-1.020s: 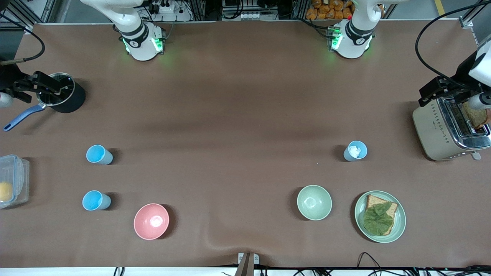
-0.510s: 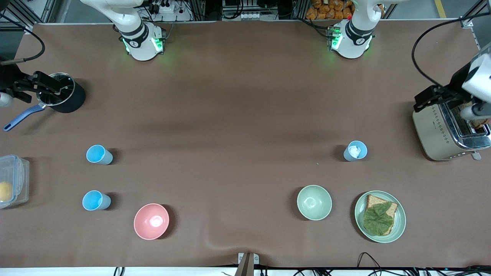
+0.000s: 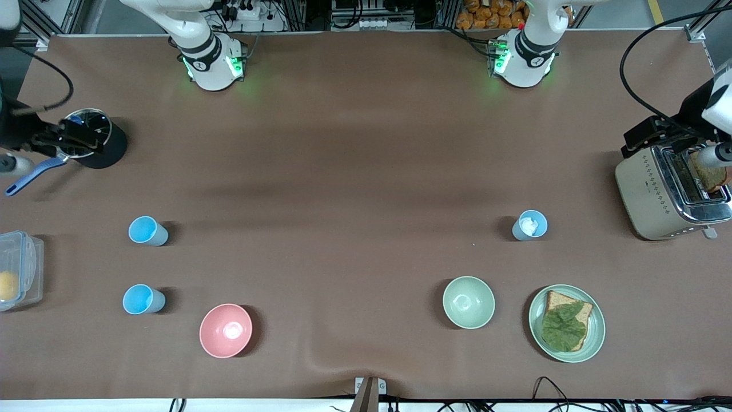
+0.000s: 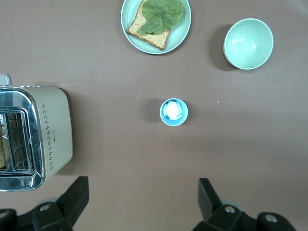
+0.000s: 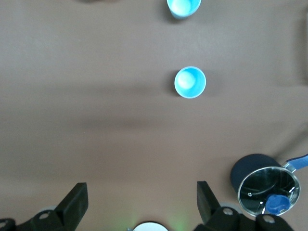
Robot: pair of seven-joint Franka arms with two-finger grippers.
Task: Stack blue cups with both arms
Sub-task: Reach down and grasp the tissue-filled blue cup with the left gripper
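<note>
Three light-blue cups stand upright on the brown table. Two are toward the right arm's end, one [image 3: 147, 230] farther from the front camera than the other [image 3: 143, 299]. Both show in the right wrist view, one [image 5: 189, 82] whole and one [image 5: 183, 6] cut by the frame edge. The third cup [image 3: 530, 225], with something white inside, stands toward the left arm's end and shows in the left wrist view [image 4: 173, 111]. My left gripper [image 3: 652, 137] [image 4: 143, 185] hangs high over the table, open and empty. My right gripper [image 3: 74, 139] [image 5: 142, 190] hangs high, open and empty.
A pink bowl [image 3: 225, 330], a pale green bowl [image 3: 468, 302] and a green plate [image 3: 595, 337] with bread and a leaf sit near the front camera. A toaster [image 3: 652, 194] stands at the left arm's end. A black pot [image 3: 106, 150] and a clear container [image 3: 23, 269] are at the right arm's end.
My right gripper has shifted slightly while staying high over the table end. The cups and bowls have not moved.
</note>
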